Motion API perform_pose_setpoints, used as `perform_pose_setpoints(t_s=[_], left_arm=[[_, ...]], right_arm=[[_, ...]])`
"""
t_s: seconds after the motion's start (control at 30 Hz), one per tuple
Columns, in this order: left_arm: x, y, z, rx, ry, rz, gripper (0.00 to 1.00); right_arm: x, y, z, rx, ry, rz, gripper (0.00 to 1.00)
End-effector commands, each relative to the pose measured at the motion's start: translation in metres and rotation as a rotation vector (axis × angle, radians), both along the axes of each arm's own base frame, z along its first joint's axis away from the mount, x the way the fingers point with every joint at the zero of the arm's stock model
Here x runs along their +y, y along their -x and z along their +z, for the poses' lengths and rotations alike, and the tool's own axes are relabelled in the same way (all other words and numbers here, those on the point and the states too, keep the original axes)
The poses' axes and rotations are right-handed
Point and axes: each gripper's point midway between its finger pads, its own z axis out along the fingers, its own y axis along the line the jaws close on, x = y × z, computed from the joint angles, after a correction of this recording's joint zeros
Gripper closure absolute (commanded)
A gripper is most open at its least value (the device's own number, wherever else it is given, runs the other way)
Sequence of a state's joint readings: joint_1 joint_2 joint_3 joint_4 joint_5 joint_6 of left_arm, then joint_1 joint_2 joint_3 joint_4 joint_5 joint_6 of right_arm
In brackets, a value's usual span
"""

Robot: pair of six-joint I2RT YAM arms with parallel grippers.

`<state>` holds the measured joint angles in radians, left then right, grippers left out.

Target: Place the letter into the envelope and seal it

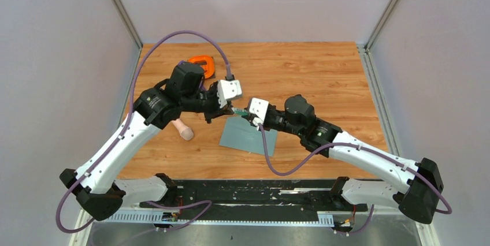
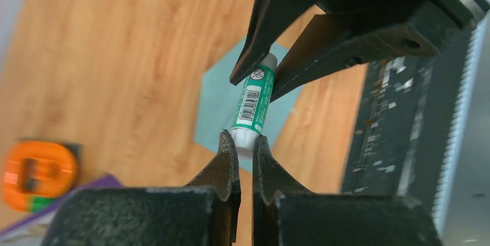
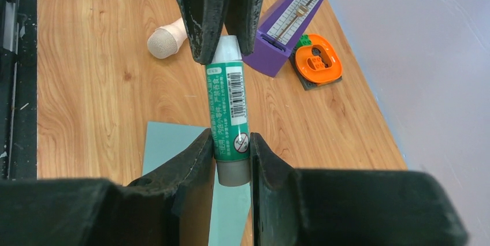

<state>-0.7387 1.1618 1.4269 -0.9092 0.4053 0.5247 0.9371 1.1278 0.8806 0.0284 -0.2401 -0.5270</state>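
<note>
My left claw [image 2: 244, 140] is shut empty by the white end of a glue stick [image 3: 230, 107]. My right claw [image 3: 233, 145] clamps its grey end, above the envelope [image 1: 245, 136] lying flat on the table [image 1: 323, 73]. My right wrist view shows the purple metronome [image 3: 289, 23] plainly, upper right; overhead, my left arm [image 1: 115, 148] hides it.

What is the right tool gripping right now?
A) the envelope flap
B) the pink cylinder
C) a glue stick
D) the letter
C: the green-labelled glue stick is pinched at its grey end by the right tool.
</note>
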Motion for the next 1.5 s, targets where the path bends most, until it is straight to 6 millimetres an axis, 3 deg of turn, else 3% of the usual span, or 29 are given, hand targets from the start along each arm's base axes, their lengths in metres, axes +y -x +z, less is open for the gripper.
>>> perform_pose_setpoints(t_s=[0.0,0.17,0.23,0.33,0.43,0.57,0.67,0.77,0.97,1.17,1.37,1.47], left_arm=[[-0.024,0.033,0.009,0.516,0.245,0.117,1.00],[-0.035,0.031,0.011,0.838,0.386,0.214,1.00],[-0.037,0.032,0.014,0.860,0.409,0.191,0.98],[-0.036,0.031,0.014,0.834,0.402,0.179,0.78],[-0.032,0.027,0.017,0.722,0.376,0.141,0.42],[-0.020,0.018,0.010,0.547,0.286,0.114,0.31],[-0.017,0.019,0.002,0.512,0.241,0.095,0.32],[-0.015,0.019,0.000,0.497,0.221,0.093,0.49],[-0.016,0.013,0.004,0.479,0.230,0.111,0.65],[-0.018,0.013,0.007,0.489,0.239,0.111,0.54],[-0.019,0.008,0.015,0.466,0.257,0.128,0.67],[-0.019,0.009,0.018,0.463,0.258,0.117,0.63]], right_arm=[[0.006,0.004,0.047,-0.115,-0.129,0.011,1.00],[0.006,0.005,0.046,-0.122,-0.128,0.009,1.00],[0.006,0.005,0.045,-0.121,-0.125,0.008,1.00],[0.007,0.006,0.045,-0.120,-0.124,0.013,1.00],[0.008,0.007,0.045,-0.118,-0.126,0.019,1.00],[0.011,0.008,0.047,-0.117,-0.131,0.034,1.00],[0.012,0.007,0.048,-0.117,-0.133,0.036,1.00],[0.011,0.006,0.048,-0.119,-0.132,0.025,1.00],[0.010,0.009,0.046,-0.115,-0.133,0.035,1.00],[0.012,0.013,0.040,-0.097,-0.117,0.057,1.00],[0.012,0.013,0.043,-0.094,-0.124,0.060,1.00],[0.012,0.012,0.039,-0.089,-0.116,0.056,1.00]])
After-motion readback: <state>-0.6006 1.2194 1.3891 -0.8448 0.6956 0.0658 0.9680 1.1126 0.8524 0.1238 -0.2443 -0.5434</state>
